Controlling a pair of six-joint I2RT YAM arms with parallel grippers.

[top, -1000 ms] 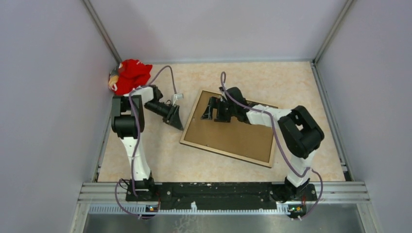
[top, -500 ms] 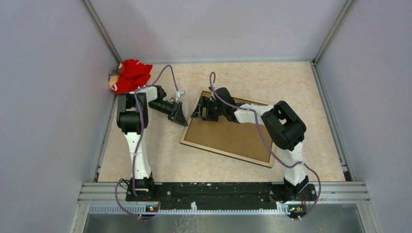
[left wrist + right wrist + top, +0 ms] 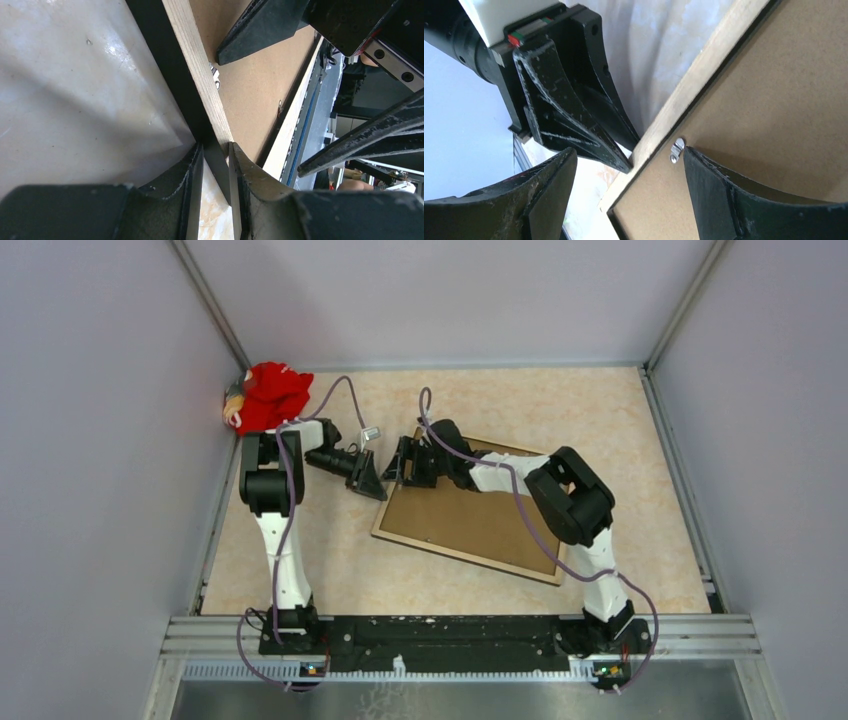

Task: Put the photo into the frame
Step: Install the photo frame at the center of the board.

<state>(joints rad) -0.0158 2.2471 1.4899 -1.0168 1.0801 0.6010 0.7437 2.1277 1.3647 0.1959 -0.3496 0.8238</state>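
The frame (image 3: 460,556) lies face down on the table, tan wood back up, with the brown backing board (image 3: 480,520) in it. The photo is not in view. My left gripper (image 3: 372,483) is at the frame's left edge. In the left wrist view (image 3: 216,170) its jaws are closed on the rail (image 3: 195,65), which runs between the fingertips. My right gripper (image 3: 398,462) is open over the middle of the frame's left edge. In the right wrist view (image 3: 629,151) it straddles the rail (image 3: 704,75), one finger over the backing board (image 3: 774,100) beside a metal turn clip (image 3: 676,149).
A red cloth toy (image 3: 265,397) lies in the far-left corner by the wall. Grey walls close the table on three sides. The two grippers are very close together at the frame's left edge; the left gripper's fingers (image 3: 569,115) show in the right wrist view.
My right gripper has moved left across the backing board to the middle of the frame's left edge. My left gripper has moved right, up to the frame's left edge.
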